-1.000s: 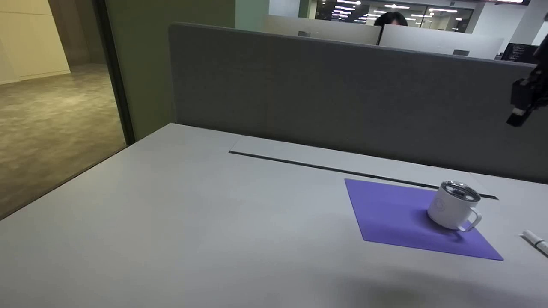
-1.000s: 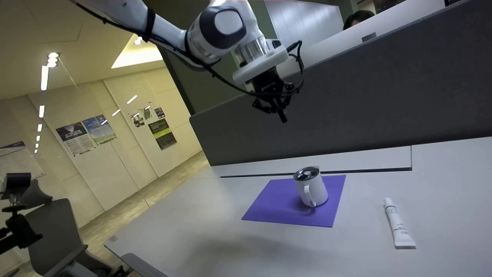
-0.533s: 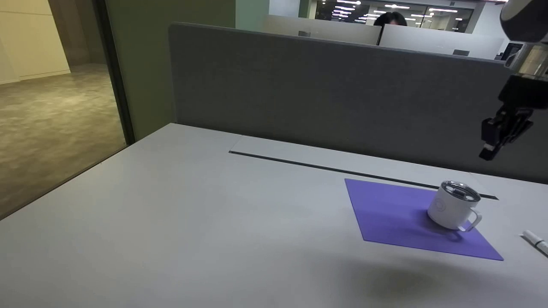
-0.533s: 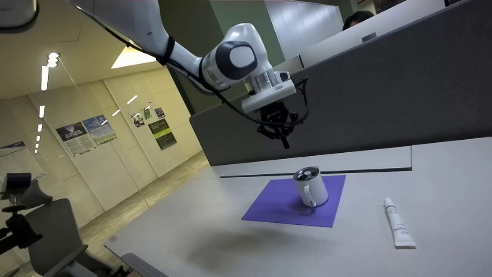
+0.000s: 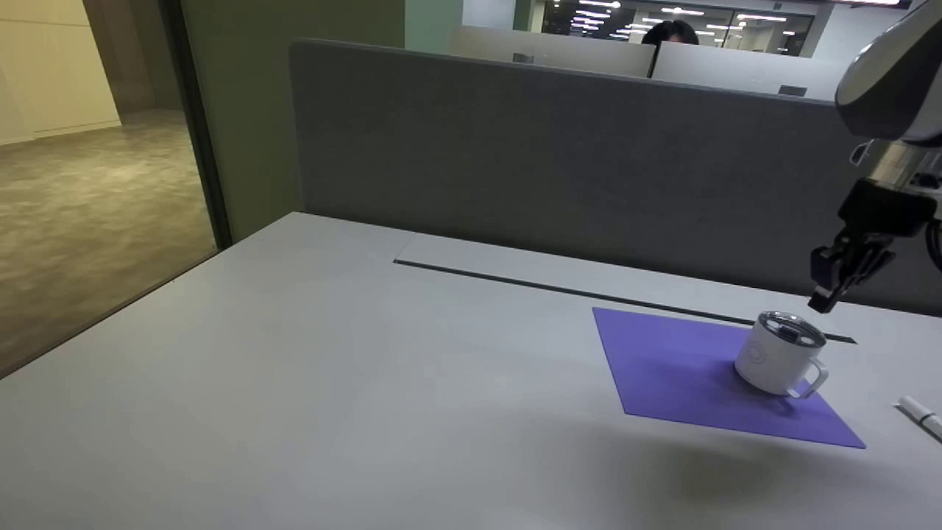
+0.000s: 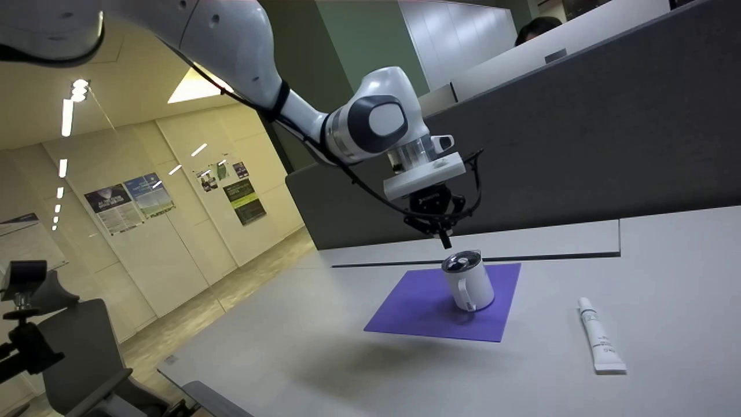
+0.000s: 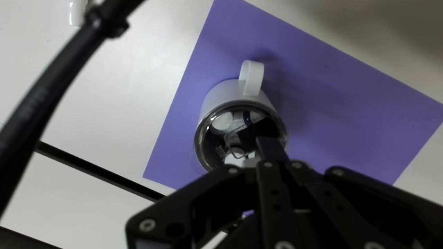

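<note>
Gripper [image 6: 445, 240], jaws together, hung just clear of the lidded white mug [image 6: 473, 280], towards its 11 o'clock in an exterior view. The mug stood upright on the purple mat [image 6: 414, 307], and a white squeeze tube [image 6: 601, 340] lay on the counter [image 6: 547, 370] at the mug's 4 o'clock there.

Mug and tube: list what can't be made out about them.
Mug contents: masked by reflections on its lid, wrist view.
Lid's lower edge: partly behind the gripper, wrist view.
Tube: flat end cut off by the right edge, in an exterior view.
Its print: too small to read, in an exterior view.
</note>
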You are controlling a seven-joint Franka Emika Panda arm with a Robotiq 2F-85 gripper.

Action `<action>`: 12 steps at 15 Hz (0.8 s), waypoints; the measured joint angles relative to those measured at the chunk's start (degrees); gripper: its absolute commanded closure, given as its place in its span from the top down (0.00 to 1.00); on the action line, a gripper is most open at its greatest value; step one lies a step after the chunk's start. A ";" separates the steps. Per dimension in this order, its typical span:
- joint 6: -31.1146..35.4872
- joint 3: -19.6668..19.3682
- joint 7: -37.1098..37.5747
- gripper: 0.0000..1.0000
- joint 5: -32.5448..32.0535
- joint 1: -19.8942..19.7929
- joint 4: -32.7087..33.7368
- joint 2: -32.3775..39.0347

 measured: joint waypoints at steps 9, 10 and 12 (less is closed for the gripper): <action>1.74 0.89 -0.01 0.00 -1.06 -0.71 1.70 3.78; 1.94 0.90 -0.01 0.00 -1.16 -0.72 1.84 4.14; 2.22 0.92 -0.01 0.00 -1.51 -0.73 1.98 4.80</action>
